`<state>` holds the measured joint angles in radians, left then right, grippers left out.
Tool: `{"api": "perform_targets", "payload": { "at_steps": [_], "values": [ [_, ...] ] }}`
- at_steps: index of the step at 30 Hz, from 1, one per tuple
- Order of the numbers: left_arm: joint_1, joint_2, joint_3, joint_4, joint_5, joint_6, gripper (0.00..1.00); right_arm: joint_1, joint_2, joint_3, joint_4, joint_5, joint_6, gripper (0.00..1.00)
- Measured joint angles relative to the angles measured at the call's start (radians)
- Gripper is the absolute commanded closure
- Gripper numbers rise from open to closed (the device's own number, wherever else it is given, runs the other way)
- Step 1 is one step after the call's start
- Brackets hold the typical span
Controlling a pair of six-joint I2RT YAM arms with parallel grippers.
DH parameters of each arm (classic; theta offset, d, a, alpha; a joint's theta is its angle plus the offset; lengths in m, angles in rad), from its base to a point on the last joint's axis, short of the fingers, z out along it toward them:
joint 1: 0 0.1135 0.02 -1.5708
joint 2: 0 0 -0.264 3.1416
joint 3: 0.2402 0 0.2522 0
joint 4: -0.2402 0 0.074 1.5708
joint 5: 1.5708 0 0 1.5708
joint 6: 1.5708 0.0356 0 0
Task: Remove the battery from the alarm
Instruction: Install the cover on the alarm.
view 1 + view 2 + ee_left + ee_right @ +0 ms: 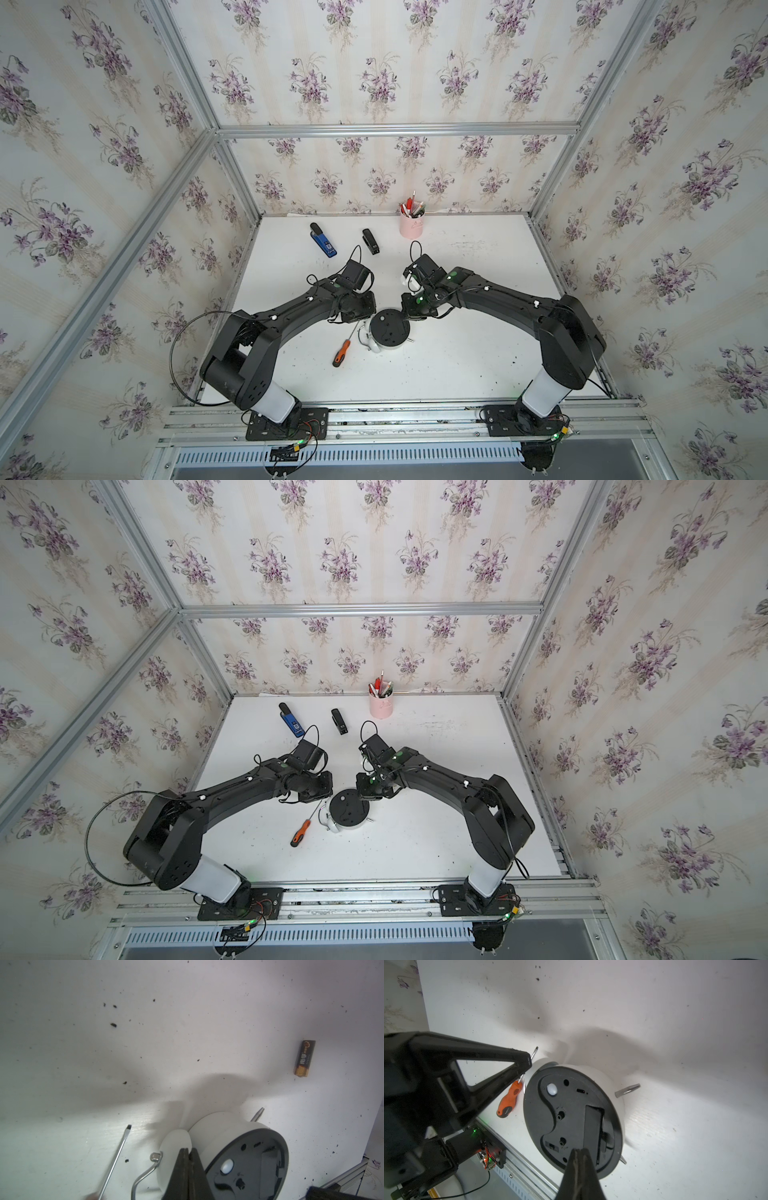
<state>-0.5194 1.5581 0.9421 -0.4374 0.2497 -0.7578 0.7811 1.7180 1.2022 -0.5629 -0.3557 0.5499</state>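
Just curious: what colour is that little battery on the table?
The battery is black with a gold end; clearest in the left wrist view.

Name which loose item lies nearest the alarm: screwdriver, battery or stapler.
The orange-handled screwdriver: its shaft passes right beside the alarm; the battery lies apart from it, the stapler far back.

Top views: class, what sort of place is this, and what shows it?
Probably a robot test cell dressed as a home desk: an aluminium frame lined with floral wallpaper, two robot arms bolted to a rail, and a white table holding an alarm and pen cup.
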Motion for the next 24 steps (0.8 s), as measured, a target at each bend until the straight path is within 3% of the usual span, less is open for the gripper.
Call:
{"api": "perform_targets", "payload": {
  "at_steps": [24],
  "values": [
    [0.000, 0.000, 0.001, -0.020, -0.004, 0.007, 0.93, -0.015, 0.041, -0.057, 0.114, -0.050, -0.006, 1.00]
  ]
}}
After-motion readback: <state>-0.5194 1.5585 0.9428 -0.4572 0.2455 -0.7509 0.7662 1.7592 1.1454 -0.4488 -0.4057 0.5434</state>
